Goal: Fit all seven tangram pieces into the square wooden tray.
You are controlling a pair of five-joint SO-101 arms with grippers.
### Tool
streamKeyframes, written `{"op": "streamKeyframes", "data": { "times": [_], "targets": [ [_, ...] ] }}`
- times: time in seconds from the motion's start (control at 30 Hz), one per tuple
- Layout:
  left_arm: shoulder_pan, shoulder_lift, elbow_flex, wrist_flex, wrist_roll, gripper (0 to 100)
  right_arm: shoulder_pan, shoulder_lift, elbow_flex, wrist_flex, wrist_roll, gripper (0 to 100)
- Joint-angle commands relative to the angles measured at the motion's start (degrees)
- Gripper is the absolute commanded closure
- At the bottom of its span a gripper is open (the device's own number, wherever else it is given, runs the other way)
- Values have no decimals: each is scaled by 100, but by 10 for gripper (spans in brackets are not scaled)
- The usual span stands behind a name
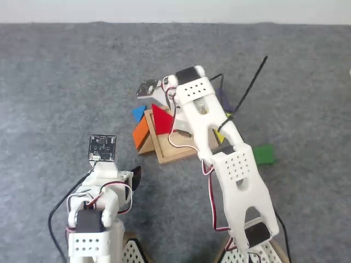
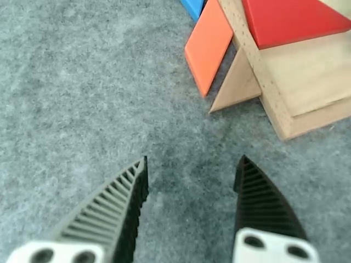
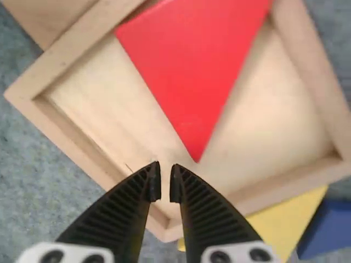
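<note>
The square wooden tray lies mid-table with a red triangle inside, its far edge riding up on the rim. My right gripper hovers shut and empty over the tray's bare floor, just off the red triangle's tip. An orange piece, a blue piece and a plain wooden triangle lie against the tray's left side. My left gripper is open over the carpet, short of the orange piece and the wooden triangle.
A yellow triangle and a dark blue piece lie just outside the tray's rim. A green piece sits alone to the right of the right arm. Grey carpet spreads around.
</note>
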Motion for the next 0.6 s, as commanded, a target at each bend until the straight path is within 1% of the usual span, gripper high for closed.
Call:
{"op": "streamKeyframes", "data": {
  "times": [0.0, 0.13, 0.4, 0.57],
  "targets": [
    [0, -62, -40, 35, -44, 755, 110, -119, 18, -154, -79, 965],
    [0, -62, -40, 35, -44, 755, 391, -110, 44, -743, -387, 965],
    [0, -62, -40, 35, -44, 755, 690, 163, 9, -1464, -466, 964],
    [0, -62, -40, 35, -44, 755, 1130, 189, -431, -1824, -1178, 964]
  ]
}}
